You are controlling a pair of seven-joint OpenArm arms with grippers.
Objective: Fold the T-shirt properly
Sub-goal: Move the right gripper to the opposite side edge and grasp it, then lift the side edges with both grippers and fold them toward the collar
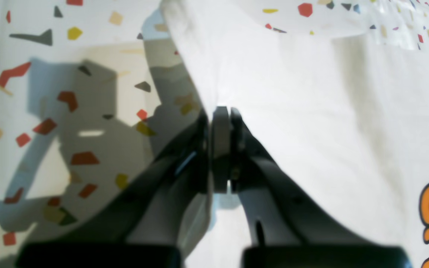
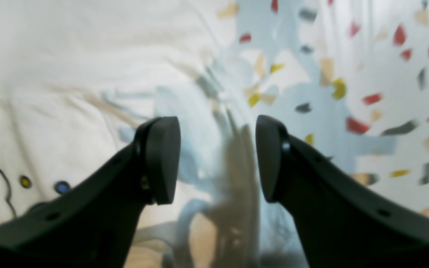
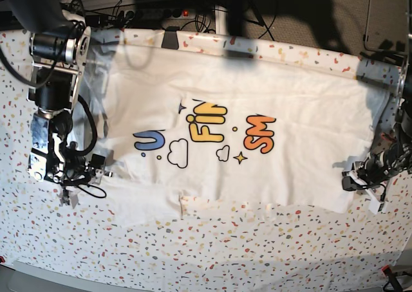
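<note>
The white T-shirt [image 3: 257, 112] lies spread across the table, print side up, with blue, yellow and orange lettering and cloud outlines. My left gripper [image 1: 222, 111] is shut on the T-shirt [image 1: 311, 111] at its edge, and the cloth rises from the fingertips and drapes to the right. In the base view this left gripper [image 3: 352, 179] sits at the shirt's lower right corner. My right gripper [image 2: 216, 160] stands open just above the T-shirt's edge, with nothing gripped between its fingers yet. The T-shirt [image 2: 69, 67] lies just under it. In the base view the right gripper [image 3: 106, 172] is at the shirt's left edge.
The speckled tablecloth [image 3: 225, 247] covers the whole table. A folded strip of the shirt's hem [image 3: 219, 205] lies along its near edge. Cables and dark equipment [image 3: 193, 9] run behind the far edge. A red clamp [image 3: 386, 269] sits at the near right corner.
</note>
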